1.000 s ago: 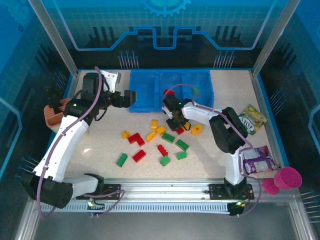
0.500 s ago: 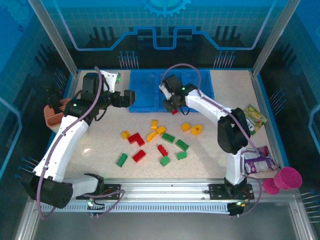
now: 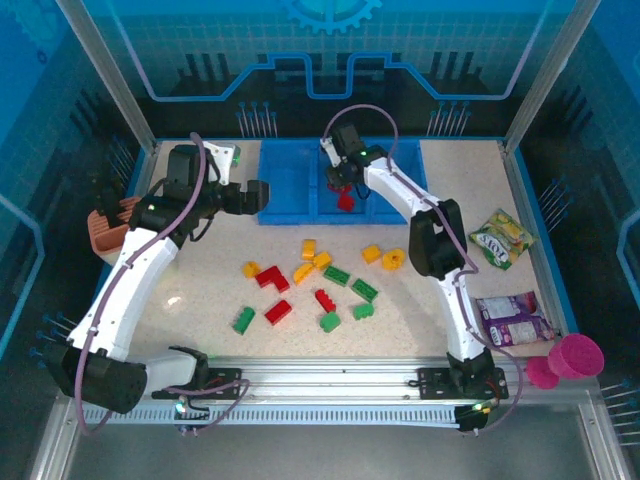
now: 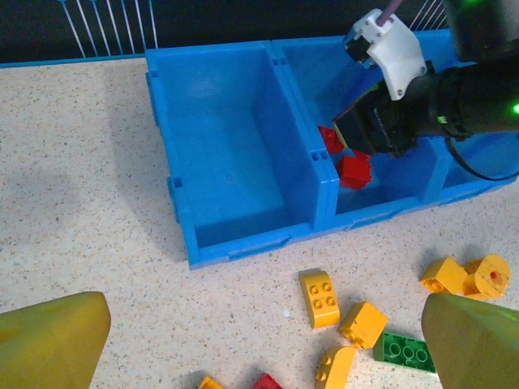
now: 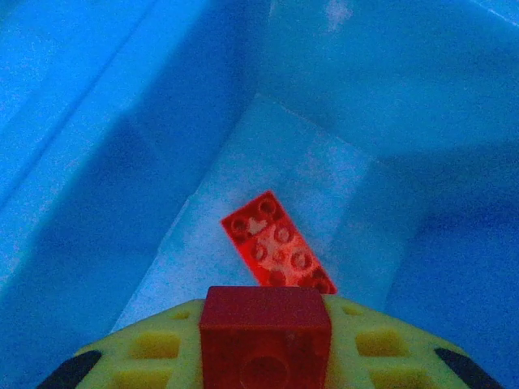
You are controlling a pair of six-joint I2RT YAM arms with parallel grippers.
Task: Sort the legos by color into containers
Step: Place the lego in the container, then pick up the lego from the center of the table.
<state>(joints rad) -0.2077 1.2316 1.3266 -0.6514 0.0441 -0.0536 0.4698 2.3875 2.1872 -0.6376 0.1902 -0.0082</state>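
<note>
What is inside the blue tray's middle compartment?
Two red bricks lie inside; the right pincer holds a third brick above, hiding whatever sits beneath.

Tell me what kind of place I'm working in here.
Probably a robot lab test cell, not a home: aluminium frame posts and blue printed panels enclose a speckled table, with a mounting rail bolted along its near edge.

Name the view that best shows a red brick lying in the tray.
Right wrist: one red brick lies close and large, round marks clear. Left wrist and top external render it a small red patch.
</note>
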